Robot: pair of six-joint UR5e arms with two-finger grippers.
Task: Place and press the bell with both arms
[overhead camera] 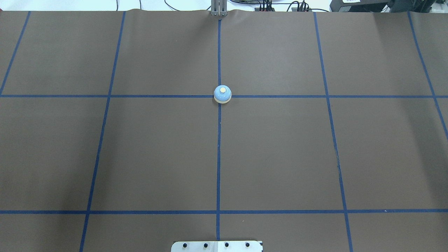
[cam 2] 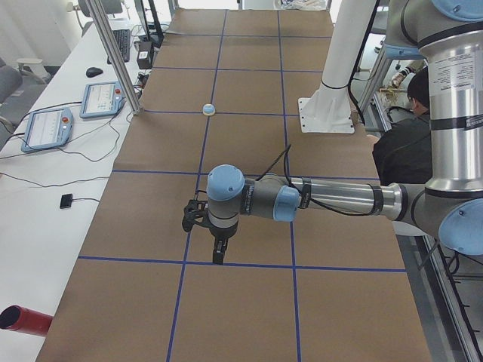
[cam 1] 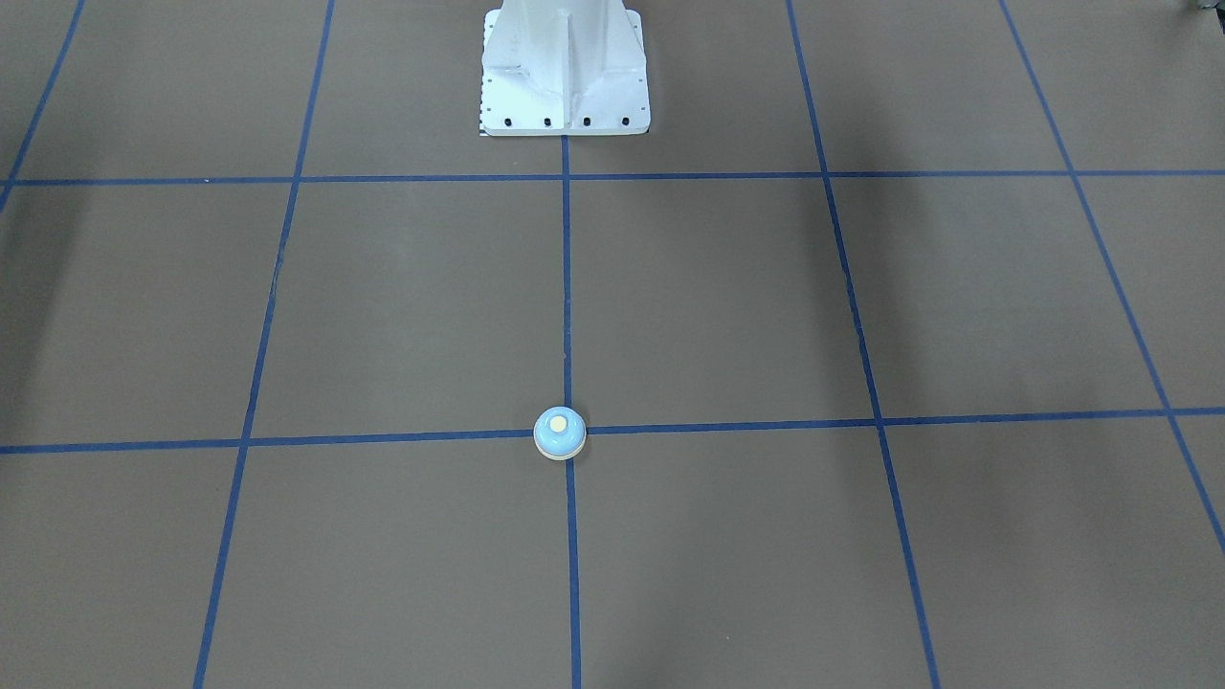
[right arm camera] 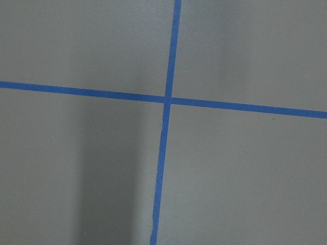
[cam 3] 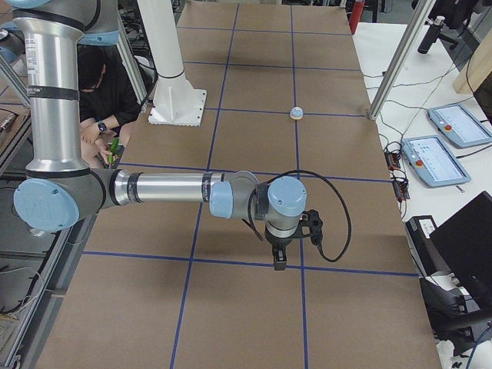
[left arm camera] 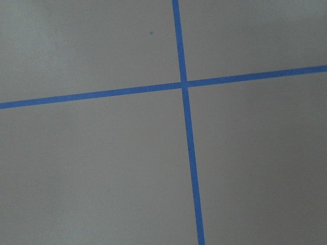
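Observation:
The light-blue bell (cam 1: 560, 433) (overhead camera: 222, 94) stands upright on a crossing of blue tape lines at the table's middle, its cream button on top. It looks small and far in both side views (cam 2: 209, 110) (cam 3: 297, 114). Neither arm reaches into the overhead or front-facing views. My left gripper (cam 2: 218, 253) hangs fingers-down over a tape line near the table's left end, far from the bell. My right gripper (cam 3: 280, 261) hangs likewise near the right end. I cannot tell whether either is open or shut. Both wrist views show only brown mat and a tape cross.
The white pedestal (cam 1: 565, 77) (overhead camera: 217, 246) is bolted at the robot's side of the table. A metal post (cam 2: 124, 60) and teach pendants (cam 2: 49, 127) sit along the operators' edge. A person (cam 2: 400, 143) sits behind the robot. A red cylinder (cam 2: 23, 320) lies off the mat.

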